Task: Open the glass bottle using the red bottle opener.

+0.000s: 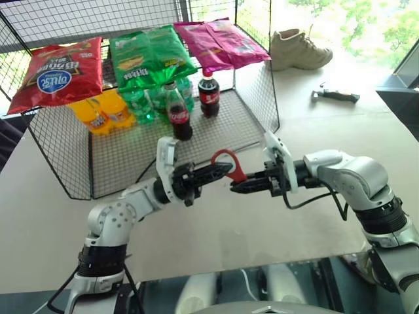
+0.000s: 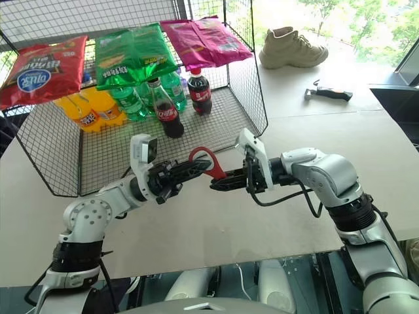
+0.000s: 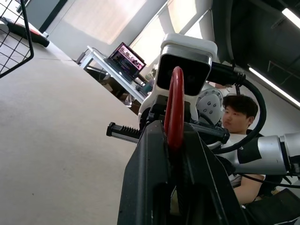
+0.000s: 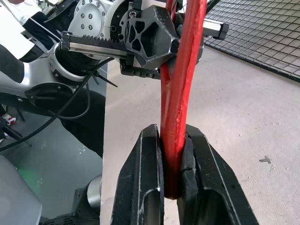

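Both jaws clamp the red bottle opener (image 1: 228,164) mid-air; the left gripper (image 1: 222,170) should release before the right gripper (image 1: 237,185) carries it to the glass bottle (image 1: 178,112).

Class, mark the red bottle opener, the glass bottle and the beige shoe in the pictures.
red bottle opener (image 1: 227,162), left eye view, on its ring.
glass bottle (image 1: 178,114), left eye view, on its red label.
beige shoe (image 1: 298,50), left eye view, on its side.

White cola script on the glass bottle (image 1: 179,115) label; snack-bag lettering unreadable.
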Motion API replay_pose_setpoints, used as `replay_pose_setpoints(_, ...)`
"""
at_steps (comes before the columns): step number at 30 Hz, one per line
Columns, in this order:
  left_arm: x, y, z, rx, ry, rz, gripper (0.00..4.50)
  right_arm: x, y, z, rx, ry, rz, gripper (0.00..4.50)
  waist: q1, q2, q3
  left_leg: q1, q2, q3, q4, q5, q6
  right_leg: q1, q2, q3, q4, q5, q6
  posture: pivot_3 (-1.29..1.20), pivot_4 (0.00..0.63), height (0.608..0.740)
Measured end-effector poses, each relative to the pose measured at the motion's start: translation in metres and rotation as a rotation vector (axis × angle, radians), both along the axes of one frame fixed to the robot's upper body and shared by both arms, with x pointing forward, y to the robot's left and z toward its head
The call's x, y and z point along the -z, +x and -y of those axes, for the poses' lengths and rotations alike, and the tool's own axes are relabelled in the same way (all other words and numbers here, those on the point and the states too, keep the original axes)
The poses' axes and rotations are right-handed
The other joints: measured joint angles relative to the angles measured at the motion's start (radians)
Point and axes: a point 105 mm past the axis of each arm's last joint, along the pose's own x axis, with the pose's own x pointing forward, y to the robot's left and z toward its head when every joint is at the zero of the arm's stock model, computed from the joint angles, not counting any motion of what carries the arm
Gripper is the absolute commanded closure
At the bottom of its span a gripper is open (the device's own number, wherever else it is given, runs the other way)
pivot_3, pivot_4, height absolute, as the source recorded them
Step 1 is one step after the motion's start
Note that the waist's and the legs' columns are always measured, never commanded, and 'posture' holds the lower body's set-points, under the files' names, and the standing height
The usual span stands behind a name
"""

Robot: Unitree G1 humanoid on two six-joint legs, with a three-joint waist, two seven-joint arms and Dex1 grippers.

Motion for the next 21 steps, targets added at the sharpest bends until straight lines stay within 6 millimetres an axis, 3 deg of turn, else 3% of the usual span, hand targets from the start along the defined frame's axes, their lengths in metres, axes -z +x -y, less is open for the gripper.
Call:
replay_pose_setpoints(7, 0.011, 0.01, -0.008, -0.119, 0.045, -0.031, 0.2, 0.016, -0.011, 0.008, 0.053, 0.015, -0.054, 4.5, 0.004, 0.0, 0.0, -0.003, 0.0, -0.001, 0.0, 0.0, 0.0, -0.002, -0.001, -0.001, -0.001, 0.0, 0.0, 0.0, 0.15, 0.74)
replay_pose_setpoints(11, -0.006, 0.018, -0.033, -0.286, 0.016, 0.054, 0.09, 0.038, -0.009, 0.028, 0.211, -0.009, -0.097, 4.5, 0.005, -0.001, -0.001, -0.008, 0.0, -0.002, 0.001, 0.0, 0.0, -0.008, -0.002, -0.001, 0.0, 0.0, 0.0, 0.0, 0.15, 0.74)
replay_pose_setpoints(13, -0.007, 0.019, -0.048, -0.426, 0.053, 0.119, 0.09, 0.045, 0.003, 0.045, 0.378, -0.005, -0.087, 4.5, 0.004, -0.001, -0.001, -0.009, 0.0, 0.001, 0.001, 0.0, 0.0, -0.01, -0.004, 0.002, 0.001, 0.0, 0.0, 0.0, 0.15, 0.74)
replay_pose_setpoints(18, -0.005, 0.022, -0.055, -0.585, 0.07, 0.173, 0.09, 0.036, 0.013, 0.063, 0.517, 0.02, -0.02, 4.5, 0.011, -0.001, -0.001, -0.009, 0.0, 0.001, 0.001, 0.0, 0.0, -0.01, -0.002, 0.001, 0.001, 0.0, 0.0, 0.0, 0.15, 0.74)
replay_pose_setpoints(21, -0.008, 0.033, -0.069, -0.765, 0.15, 0.28, 0.09, 0.036, 0.016, 0.071, 0.576, 0.026, -0.009, 4.5, 0.021, -0.001, -0.001, -0.009, 0.0, 0.001, 0.001, 0.0, 0.0, -0.01, -0.001, 0.001, 0.001, 0.001, 0.0, 0.0, 0.15, 0.74)
